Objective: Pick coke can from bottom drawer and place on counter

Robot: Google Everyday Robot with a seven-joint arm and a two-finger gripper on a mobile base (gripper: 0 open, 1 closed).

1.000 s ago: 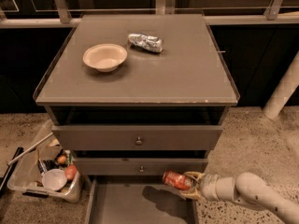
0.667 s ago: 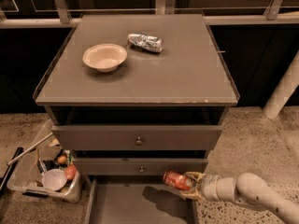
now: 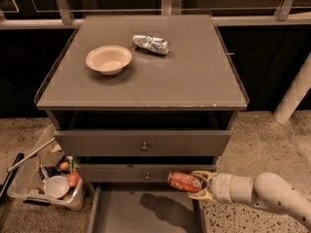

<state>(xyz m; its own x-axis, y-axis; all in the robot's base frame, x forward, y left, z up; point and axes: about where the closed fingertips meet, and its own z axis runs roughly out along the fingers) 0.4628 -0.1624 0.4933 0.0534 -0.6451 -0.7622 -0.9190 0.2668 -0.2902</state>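
Lifting is the step you are in, by my judgement. The broad flat grey-brown bench (image 3: pixel 194 76) is well above, and the shallow grey bottom drawer (image 3: pixel 126 217) stands pulled out beneath. Your white claw (image 3: pixel 197 184) is pinching the small red coke can (image 3: pixel 183 181) by its right end. The can hangs sideways over the drawer's right part, clear of the tray and just in front of the knobbed grey middle drawer (image 3: pixel 107 173).

Draw back from that face before rising, or the can may catch the bench's overhanging front rim. An end grip may let it swing, so go slowly.

Aim for the bench's bare right half. The cream round bowl (image 3: pixel 109 58) and crumpled silver foil can (image 3: pixel 151 44) sit left and back. Speckled stone floor (image 3: pixel 262 140) surrounds the cabinet, with a clear plastic tub (image 3: pixel 73 200) of oddments at the left.
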